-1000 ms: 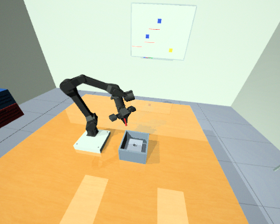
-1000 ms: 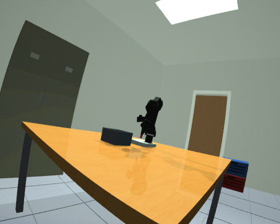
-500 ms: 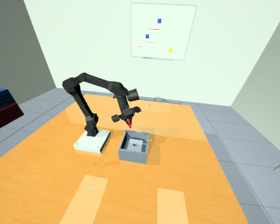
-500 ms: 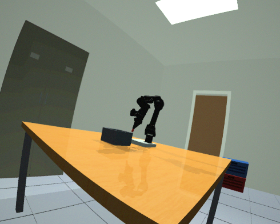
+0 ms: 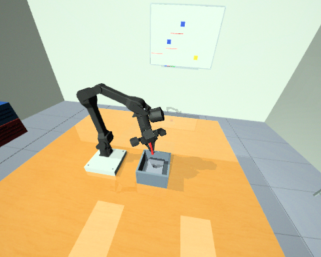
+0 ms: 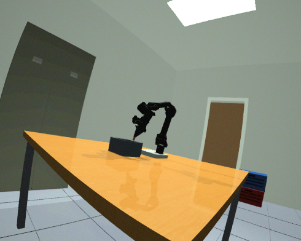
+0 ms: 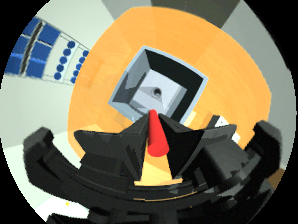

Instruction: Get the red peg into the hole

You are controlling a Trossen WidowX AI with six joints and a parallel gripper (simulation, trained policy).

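The red peg [image 5: 151,149] [image 6: 133,138] [image 7: 158,138] is tilted a little, held between the fingertips. My gripper [image 5: 151,149] [image 6: 134,136] [image 7: 153,116] is shut on it, above the far side of the box near its rim. The open grey-blue box [image 5: 152,179] [image 6: 125,147] [image 7: 199,95] stands on the table. In the wrist view the plate [image 7: 169,97] at its bottom shows a round dark hole [image 7: 157,92], ahead of the peg's tip. In the top view a dark shadow lies over the plate's middle. The box wall hides the plate in the exterior view.
The arm's white base plate [image 5: 101,165] [image 6: 156,154] stands beside the box on the orange table [image 5: 147,219] [image 6: 144,181]. The box walls rise around the bottom plate. Blue and red crates [image 5: 6,121] [image 6: 254,187] are off the table's side.
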